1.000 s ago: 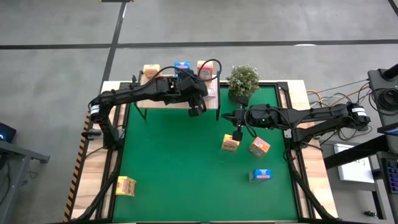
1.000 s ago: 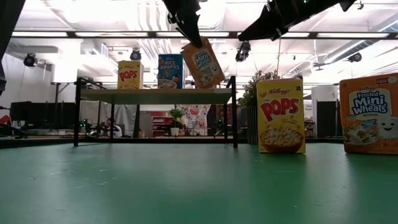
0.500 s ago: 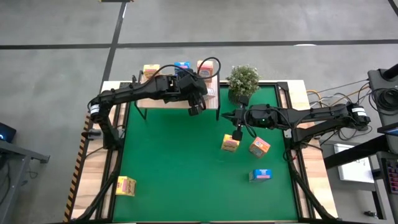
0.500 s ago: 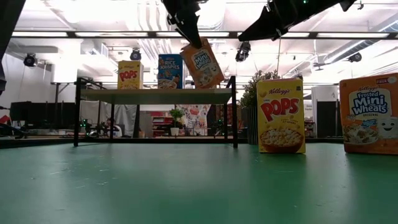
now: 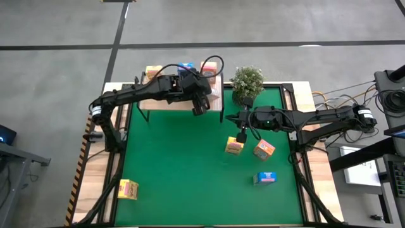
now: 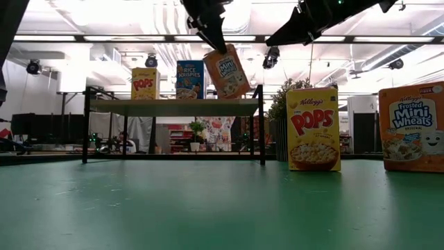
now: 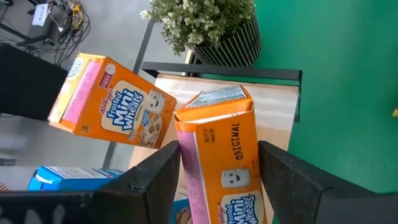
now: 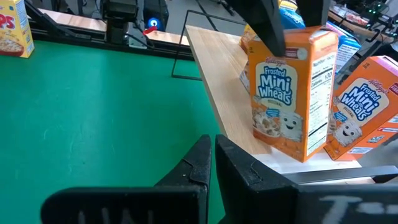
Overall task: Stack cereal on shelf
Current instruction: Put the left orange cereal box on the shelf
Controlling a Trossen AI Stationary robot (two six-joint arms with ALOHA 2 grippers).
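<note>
An orange Mini Wheats cereal box (image 7: 224, 155) stands on the right end of the light-wood shelf (image 6: 173, 107), leaning a little in the low view (image 6: 226, 71). My left gripper (image 7: 217, 149) reaches over the shelf (image 5: 201, 104), open, one finger on each side of the box's upper end. A yellow box (image 6: 143, 83), a blue box (image 6: 189, 78) and a second orange box (image 8: 364, 106) stand along the shelf's far side. My right gripper (image 8: 214, 146) hangs shut above the mat, right of the shelf, holding nothing. My left gripper comes slanting down from the table's left, its fingers (image 7: 158, 180) beside the front and back faces of the box's top end (image 7: 214, 102). The box's bottom (image 8: 280, 146) rests on the shelf board. Whether either finger touches the box, I cannot tell.
A potted plant (image 5: 247, 82) stands just right of the shelf. On the green mat stand a yellow box (image 5: 234, 147), an orange box (image 5: 264, 149) and a blue box (image 5: 266, 178) at the right, and another yellow box (image 5: 128, 189) at the near left.
</note>
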